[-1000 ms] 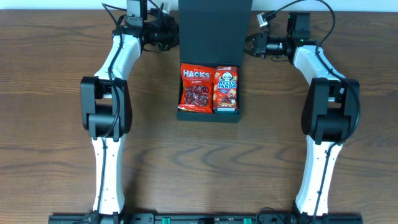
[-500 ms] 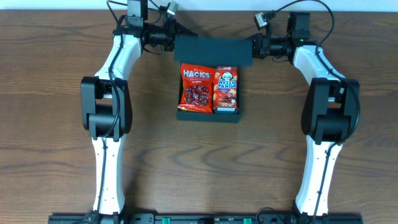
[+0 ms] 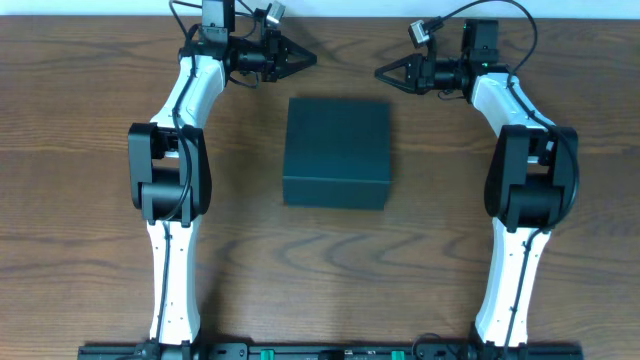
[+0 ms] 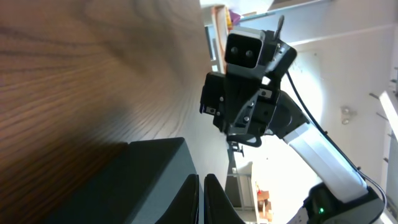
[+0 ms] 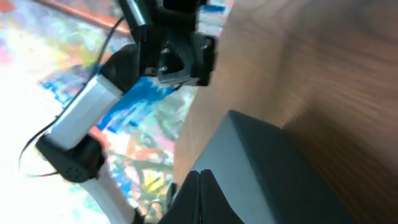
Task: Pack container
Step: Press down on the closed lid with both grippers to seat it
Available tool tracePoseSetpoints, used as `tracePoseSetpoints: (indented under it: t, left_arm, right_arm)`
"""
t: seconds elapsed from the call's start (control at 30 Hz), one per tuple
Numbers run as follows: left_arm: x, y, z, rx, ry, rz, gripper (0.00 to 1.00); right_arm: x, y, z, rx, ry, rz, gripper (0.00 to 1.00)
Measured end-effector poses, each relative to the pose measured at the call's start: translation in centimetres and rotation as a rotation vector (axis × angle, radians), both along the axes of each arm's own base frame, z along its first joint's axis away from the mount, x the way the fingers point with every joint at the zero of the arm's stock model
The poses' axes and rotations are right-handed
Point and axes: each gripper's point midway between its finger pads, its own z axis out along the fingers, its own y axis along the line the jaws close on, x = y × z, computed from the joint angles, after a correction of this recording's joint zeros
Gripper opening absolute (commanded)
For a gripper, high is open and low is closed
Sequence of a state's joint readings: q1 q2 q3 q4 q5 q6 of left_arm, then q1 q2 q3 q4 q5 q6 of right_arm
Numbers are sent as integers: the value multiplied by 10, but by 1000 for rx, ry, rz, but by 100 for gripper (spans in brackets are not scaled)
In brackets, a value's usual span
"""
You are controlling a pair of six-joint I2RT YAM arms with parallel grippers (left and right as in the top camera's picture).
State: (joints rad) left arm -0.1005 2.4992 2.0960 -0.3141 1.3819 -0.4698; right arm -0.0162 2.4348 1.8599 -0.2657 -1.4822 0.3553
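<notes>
Starting at the near edge of the wooden table (image 3: 80, 220): two white-and-black arms running up the frame, left arm (image 3: 168, 185) on one side, right arm (image 3: 528, 185) on the other, both bending inward toward the far end.

Next out, smack in the middle between them: the container (image 3: 337, 150), dark teal-green, square-ish, lid folded down flat and shut. Sits flat on the wood, touching neither arm.

Just past its far edge, a little apart from it: the left gripper (image 3: 312, 60) pointing in from its side, tips pinched together to a point, holding nothing. Same deal opposite with the right gripper (image 3: 380, 72), closed up, empty, aimed back at the other one. Strip of bare wood between the two tips, both beyond the far edge of the box, not over it.

Left wrist view, close to far: own fingers (image 4: 190, 208) at the bottom, side by side with only a sliver of light between; then a corner of the container (image 4: 137, 180); then the right arm's wrist camera (image 4: 249, 51) staring straight back.

Right wrist view, pretty blurry: own fingers (image 5: 191, 202) together down low, top and edge of the container (image 5: 273, 168) right behind, left arm (image 5: 93, 106) further off.
</notes>
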Motion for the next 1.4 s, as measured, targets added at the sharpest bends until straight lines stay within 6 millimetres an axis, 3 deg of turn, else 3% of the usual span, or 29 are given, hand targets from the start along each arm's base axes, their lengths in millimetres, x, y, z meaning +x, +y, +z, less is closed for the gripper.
tracePoseSetpoints:
  t: [0.27,0.4,0.47,0.5,0.6,0.7,0.77,0.83,0.93,1.0,1.27,1.4]
  left_arm:
    - [-2,22,-63,291,247,182,6]
    - [7,37,-68,430,175,257,6]
    - [12,46,-44,487,85,292,6]
    - [13,50,-22,512,18,308,6]
    - [-4,54,56,579,-185,325,6]
    - [-30,37,92,653,-302,276,6]
    - [-39,17,87,677,-336,221,6]
    - [-43,-5,67,704,-343,164,6]
    - [-46,-25,27,756,-316,99,6]
    - [-50,-28,12,770,-286,74,6]
    - [-96,-34,-10,836,-181,-78,6]
    - [-106,-44,-12,856,-213,-129,6]
  right_arm:
    - [42,-31,-72,-377,240,-366,2]
    - [39,-57,-89,-603,323,-465,2]
    - [39,-67,-76,-688,296,-487,2]
    - [36,-71,-63,-731,274,-488,2]
    - [20,-77,4,-803,146,-484,2]
    - [-20,-81,56,-871,83,-435,2]
    - [-42,-83,82,-905,33,-403,2]
    - [-65,-85,93,-941,18,-355,2]
    - [-97,-85,98,-988,11,-257,2]
    - [-110,-83,96,-1006,15,-203,2]
    - [-128,-69,92,-1032,-43,-70,2]
    - [-132,-65,92,-1038,-67,-35,2]
